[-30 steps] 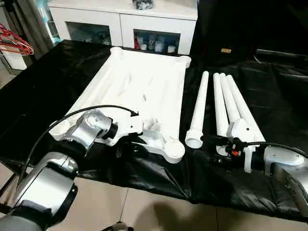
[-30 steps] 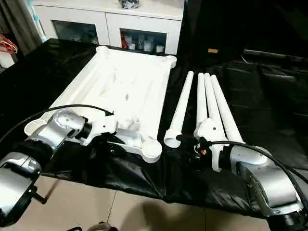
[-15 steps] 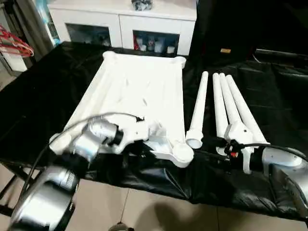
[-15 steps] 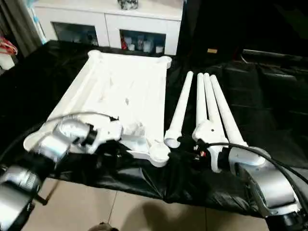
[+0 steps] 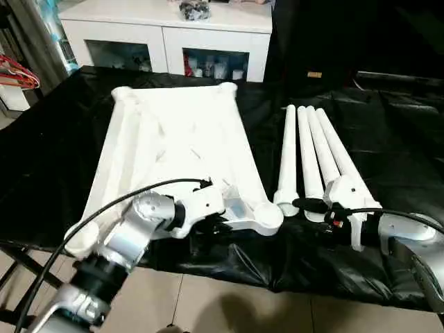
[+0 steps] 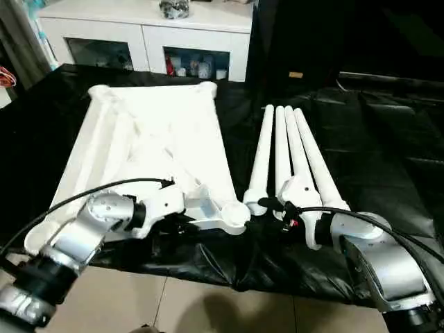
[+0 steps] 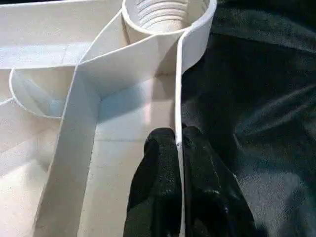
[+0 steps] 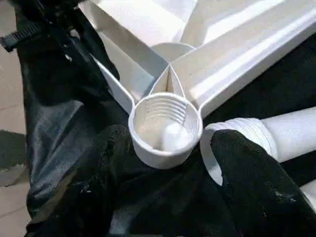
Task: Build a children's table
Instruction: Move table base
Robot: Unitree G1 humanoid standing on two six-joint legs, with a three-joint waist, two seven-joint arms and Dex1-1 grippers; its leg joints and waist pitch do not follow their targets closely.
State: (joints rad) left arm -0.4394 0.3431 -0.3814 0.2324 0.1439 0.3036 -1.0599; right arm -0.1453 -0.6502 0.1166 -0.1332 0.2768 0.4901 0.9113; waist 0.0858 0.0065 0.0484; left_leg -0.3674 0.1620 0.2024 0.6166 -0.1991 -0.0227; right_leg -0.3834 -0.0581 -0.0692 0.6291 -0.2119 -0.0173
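**Left fingers pinched on the tabletop's near rim**

My left fingers (image 7: 168,168) are pressed together on the thin upright rim wall of the white plastic rectangular tabletop (image 5: 180,146), one black pad on each side of it, just short of the round threaded corner socket (image 5: 267,216). The tabletop lies upside down, ribbed underside up, on the desk covered with black sheeting (image 5: 55,146). From where I look, it stretches from about 7 o'clock up toward 12 o'clock, skewed, with its near right corner pointing toward the legs.

The four long tapered white tube legs (image 5: 312,159) lie side by side on the black sheeting at my 1 o'clock, wide open ends toward me, narrow ends fanned slightly away. The leftmost leg's open end sits just beside the corner socket, close to touching it.

My right fingers (image 8: 163,163) are partly open and grip nothing; between them, further along, are the corner socket and the ribbed end of the nearest leg (image 8: 256,133). That hand rests at the near ends of the legs, at about 4 o'clock.

Beyond the desk at 12 o'clock stands a white cabinet with glass-fronted doors (image 5: 166,35).
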